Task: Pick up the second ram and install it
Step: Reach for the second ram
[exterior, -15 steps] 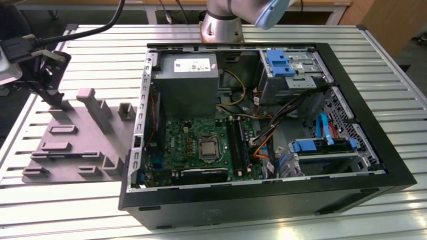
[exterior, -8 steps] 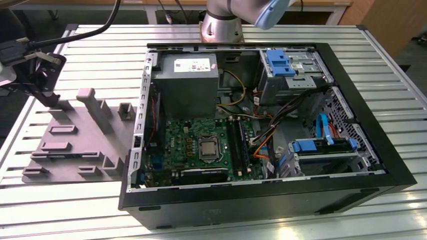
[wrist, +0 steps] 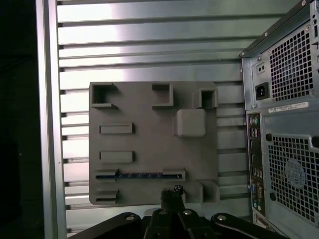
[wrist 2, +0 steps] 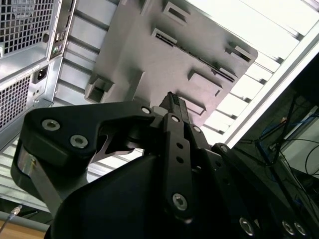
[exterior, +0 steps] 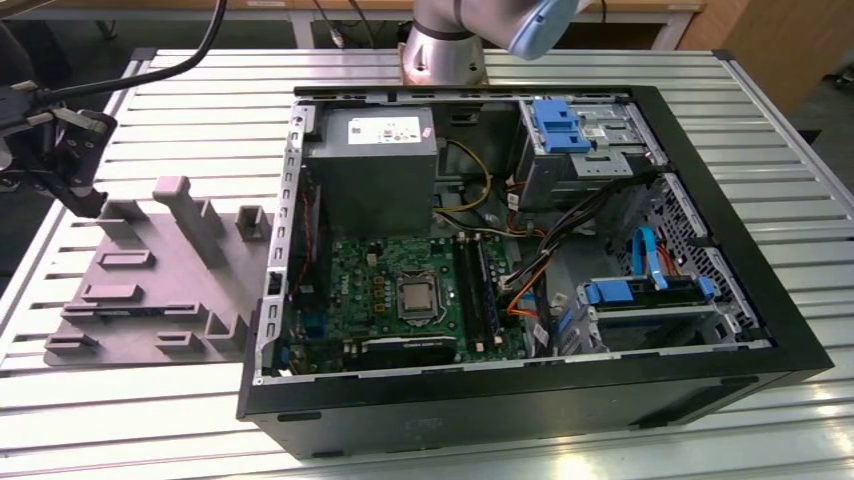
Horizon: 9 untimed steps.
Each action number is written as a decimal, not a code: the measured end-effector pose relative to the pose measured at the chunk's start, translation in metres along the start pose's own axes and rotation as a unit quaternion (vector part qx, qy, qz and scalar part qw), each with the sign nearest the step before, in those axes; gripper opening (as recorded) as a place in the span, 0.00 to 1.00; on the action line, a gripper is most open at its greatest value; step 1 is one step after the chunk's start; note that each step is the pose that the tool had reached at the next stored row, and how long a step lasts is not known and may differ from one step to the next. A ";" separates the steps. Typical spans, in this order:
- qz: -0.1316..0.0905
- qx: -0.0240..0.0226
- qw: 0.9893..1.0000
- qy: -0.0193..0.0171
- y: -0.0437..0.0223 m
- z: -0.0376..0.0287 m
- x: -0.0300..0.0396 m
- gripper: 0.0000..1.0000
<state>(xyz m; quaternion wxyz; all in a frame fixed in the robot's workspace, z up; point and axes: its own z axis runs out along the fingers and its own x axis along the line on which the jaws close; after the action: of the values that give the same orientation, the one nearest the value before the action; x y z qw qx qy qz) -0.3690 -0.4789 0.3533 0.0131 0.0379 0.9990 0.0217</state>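
A grey plastic fixture (wrist: pixel 149 144) with raised blocks and slots is seen lying on a slatted metal table (wrist: pixel 139 50). The second ram (wrist: pixel 139 175) is seen in the first wrist view as a thin dark bluish strip, standing on edge in a long slot near one edge of the fixture. The gripper (wrist: pixel 174 190) is shown in the first wrist view over that same edge, near the ram but not holding it. Its fingertips are pressed together with nothing between them. In the exterior view, an open computer case (exterior: pixel 534 395) is placed just beside the fixture, on the exterior view's right. A green motherboard (exterior: pixel 387 290) is exposed inside the case.
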 end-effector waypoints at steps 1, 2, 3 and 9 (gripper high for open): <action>0.000 0.000 1.000 0.000 -0.0001 0.0003 0.0010 0.11; 0.000 0.000 1.000 0.000 -0.0002 0.0006 0.0019 0.11; 0.000 0.000 1.000 0.000 -0.0002 0.0009 0.0027 0.11; 0.000 0.000 1.000 0.000 -0.0009 0.0052 0.0083 0.11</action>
<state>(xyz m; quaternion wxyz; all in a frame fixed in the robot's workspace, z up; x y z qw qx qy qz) -0.3772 -0.4789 0.3479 0.0131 0.0379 0.9990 0.0217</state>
